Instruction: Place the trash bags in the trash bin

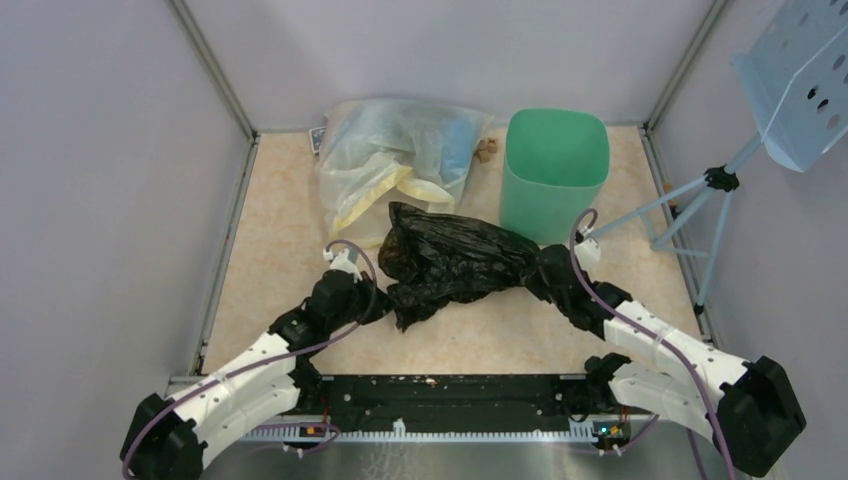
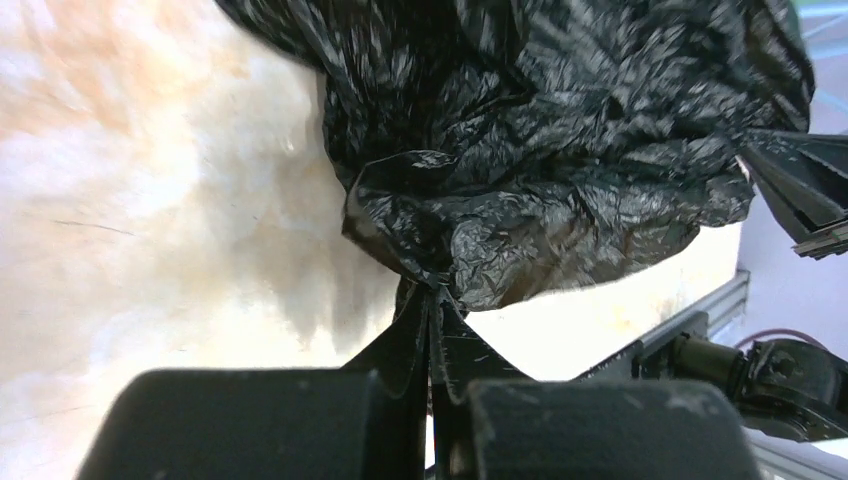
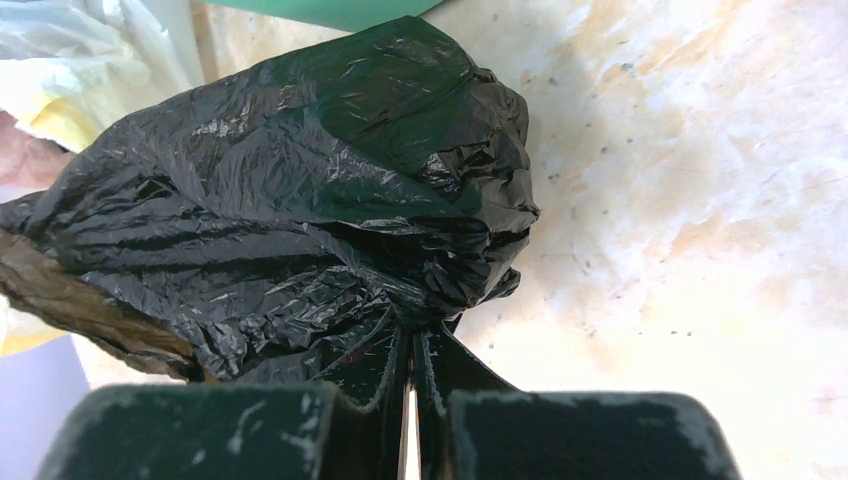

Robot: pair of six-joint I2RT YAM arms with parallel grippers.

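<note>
While clamped, end effectors (image 2: 435,295) (image 3: 410,338) on trash bag (image 1: 450,262)

Crumpled black trash bag (image 1: 450,262) is near the upright mint-green bin (image 1: 553,175).

Robot lab cell: plain grey wall panels (image 1: 100,150), aluminium frame posts (image 1: 214,70), tripod-mounted tray (image 1: 800,75).

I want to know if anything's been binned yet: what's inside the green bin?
Inside the bin only bare green inner wall shows; nothing sticks out. Its near wall hides the bottom. The black bag is outside it.
</note>
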